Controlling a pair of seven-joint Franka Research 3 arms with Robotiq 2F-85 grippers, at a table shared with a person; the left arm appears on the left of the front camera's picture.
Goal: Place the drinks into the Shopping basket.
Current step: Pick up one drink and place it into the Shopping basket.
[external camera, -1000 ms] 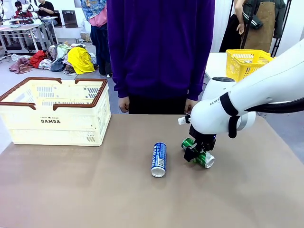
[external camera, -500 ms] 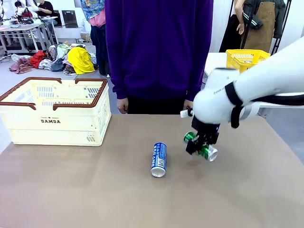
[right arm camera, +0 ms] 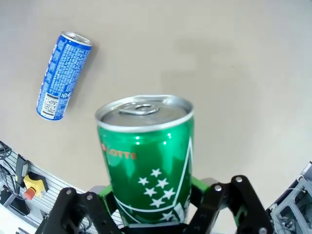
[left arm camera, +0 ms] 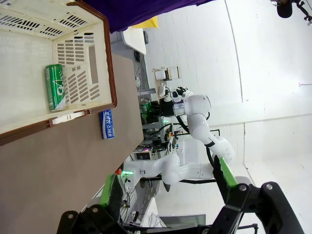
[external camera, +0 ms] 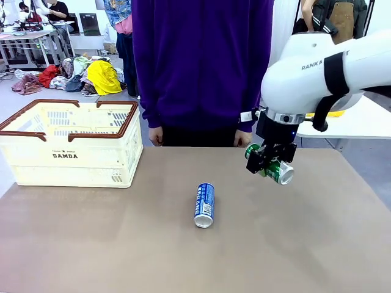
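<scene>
One table [external camera: 122,256] carried one cream Shopping basket [external camera: 73,165] at its left end. The left gripper [left arm camera: 168,181] stood released, jaws wide. The right gripper [external camera: 270,166] grasped one green can [external camera: 283,174] clear above the table. A second green can [left arm camera: 55,87] lay inside the basket. One blue can [external camera: 204,205] lay mid-table.

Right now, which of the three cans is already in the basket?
The green can lying on the floor of the Shopping basket. The other green can is clamped in the right gripper above the table; the blue can lies on its side there.
</scene>
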